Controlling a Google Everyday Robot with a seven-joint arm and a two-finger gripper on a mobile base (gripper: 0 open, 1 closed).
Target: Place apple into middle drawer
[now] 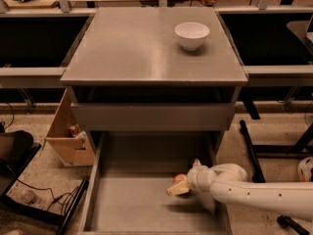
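The middle drawer (137, 202) is pulled out at the bottom of the grey cabinet, a wide shallow grey box with low side walls. My white arm reaches in from the right. My gripper (179, 184) is inside the drawer's right half, just above its floor. The small red apple (180, 178) sits between the fingers, and only its top shows. One pale yellowish finger (176, 189) lies under and in front of it. The gripper is open around the apple.
A white bowl (191, 35) stands on the cabinet top (132, 48) at the back right. A plain grey drawer front (151, 116) sits above the open drawer. A cardboard box (68, 136) and cables lie on the floor at left. Black frame legs (254, 141) stand at right.
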